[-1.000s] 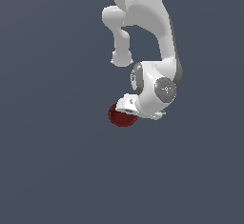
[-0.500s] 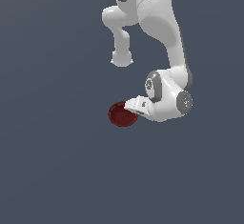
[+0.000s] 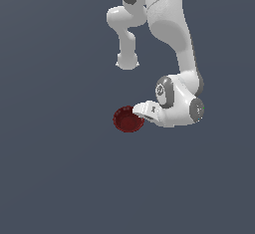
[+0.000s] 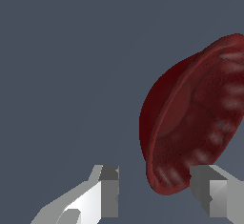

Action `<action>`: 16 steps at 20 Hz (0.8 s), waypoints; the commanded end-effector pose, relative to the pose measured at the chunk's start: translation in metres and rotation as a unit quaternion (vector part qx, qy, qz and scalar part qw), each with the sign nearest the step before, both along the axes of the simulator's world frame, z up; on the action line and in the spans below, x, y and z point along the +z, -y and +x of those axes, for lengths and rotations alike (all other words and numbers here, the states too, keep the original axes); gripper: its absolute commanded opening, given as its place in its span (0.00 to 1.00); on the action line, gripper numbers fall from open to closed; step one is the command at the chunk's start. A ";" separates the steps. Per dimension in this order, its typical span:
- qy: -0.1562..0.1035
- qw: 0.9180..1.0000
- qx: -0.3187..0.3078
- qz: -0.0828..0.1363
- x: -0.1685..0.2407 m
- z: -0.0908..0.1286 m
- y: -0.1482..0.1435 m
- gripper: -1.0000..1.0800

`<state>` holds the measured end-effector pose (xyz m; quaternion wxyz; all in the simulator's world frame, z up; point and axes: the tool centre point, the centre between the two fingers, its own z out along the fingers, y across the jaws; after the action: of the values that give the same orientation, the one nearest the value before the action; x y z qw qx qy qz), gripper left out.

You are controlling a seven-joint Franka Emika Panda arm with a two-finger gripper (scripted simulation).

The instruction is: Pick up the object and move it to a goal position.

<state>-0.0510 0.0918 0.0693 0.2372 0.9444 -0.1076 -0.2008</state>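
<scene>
Item one: the bowl (image 3: 128, 119), small, round, shallow and dark red, with faint rings inside. In the exterior view we find it directly in front of the pincer's tip, its near rim tucked under or against the white finger housing; the rest of it lies in plain sight on the flat grey ground (image 3: 60, 168). In the wrist view the bowl (image 4: 195, 118) appears tilted, its hollow side turned partly toward the camera, pale glints ringing the inner wall. Its lower rim dips toward the gap between the two fingers and sits closer to one finger than the other.

Item two: the pincer (image 3: 137, 110), white, carried low on the bent wrist of the robot arm (image 3: 172, 29). In the wrist view the pincer (image 4: 159, 189) shows both fingers (image 4: 108, 189) spread apart with grey ground visible between them, so we record it as released. We see no finger pressing on the bowl, though we cannot tell from either view whether the rim touches a fingertip.

Item three: the arm, white with grey joints, reaches down from the top of the exterior view and folds back toward the bowl.
</scene>
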 end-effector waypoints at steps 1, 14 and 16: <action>0.000 1.000 0.000 0.000 -0.002 -0.001 0.001 0.62; -0.001 1.000 -0.001 -0.002 -0.023 -0.014 0.012 0.00; -0.001 1.000 -0.001 -0.002 -0.023 -0.014 0.012 0.00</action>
<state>-0.0646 0.0793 0.0464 0.2393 0.9435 -0.1092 -0.2013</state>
